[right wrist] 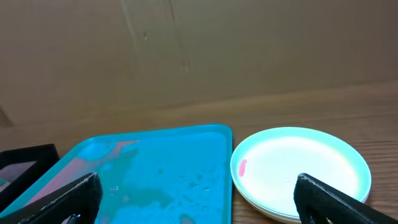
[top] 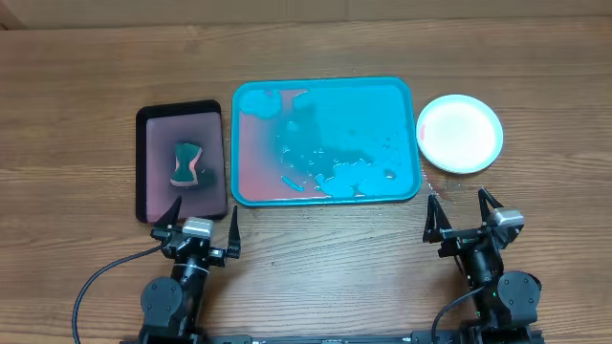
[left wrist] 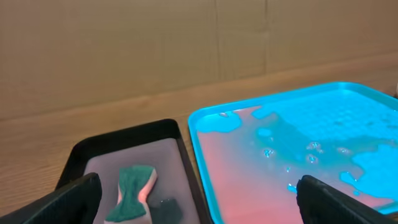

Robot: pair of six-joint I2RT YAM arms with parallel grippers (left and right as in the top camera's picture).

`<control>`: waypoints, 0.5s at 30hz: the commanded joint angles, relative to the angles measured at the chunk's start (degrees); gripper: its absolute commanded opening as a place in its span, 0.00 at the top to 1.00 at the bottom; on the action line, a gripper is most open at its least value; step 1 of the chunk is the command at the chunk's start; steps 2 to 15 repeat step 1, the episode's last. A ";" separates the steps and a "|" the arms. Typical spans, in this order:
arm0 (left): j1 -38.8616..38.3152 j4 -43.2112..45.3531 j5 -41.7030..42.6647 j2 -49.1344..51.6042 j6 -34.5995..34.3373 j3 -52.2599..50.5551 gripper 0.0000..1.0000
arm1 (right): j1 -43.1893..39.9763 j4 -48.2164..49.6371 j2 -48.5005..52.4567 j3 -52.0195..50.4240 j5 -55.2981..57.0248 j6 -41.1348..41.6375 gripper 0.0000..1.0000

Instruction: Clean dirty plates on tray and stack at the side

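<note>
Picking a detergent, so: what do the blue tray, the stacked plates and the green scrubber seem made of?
Tray: likely glossy moulded plastic; liquid beads and pools on it. Plates: probably smooth plastic, thin uniform rims with soft sheen. Scrubber: looks like a sponge, matte green face over a pale layer.

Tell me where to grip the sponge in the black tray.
Grip the sponge at its pinched waist, coming straight down with the left end effector. It lies flat in the black tray, and the raised rim likely blocks a sideways approach.
</note>
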 commanded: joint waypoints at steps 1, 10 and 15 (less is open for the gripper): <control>0.31 -0.11 -0.42 -0.70 1.07 -0.17 0.00 | 0.31 0.31 -0.63 -0.61 -0.46 -0.44 0.00; 0.31 -0.11 -0.42 -0.70 1.07 -0.17 0.00 | 0.31 0.31 -0.63 -0.61 -0.46 -0.44 0.00; 0.31 -0.11 -0.42 -0.70 1.07 -0.17 0.00 | 0.31 0.31 -0.63 -0.61 -0.46 -0.44 0.00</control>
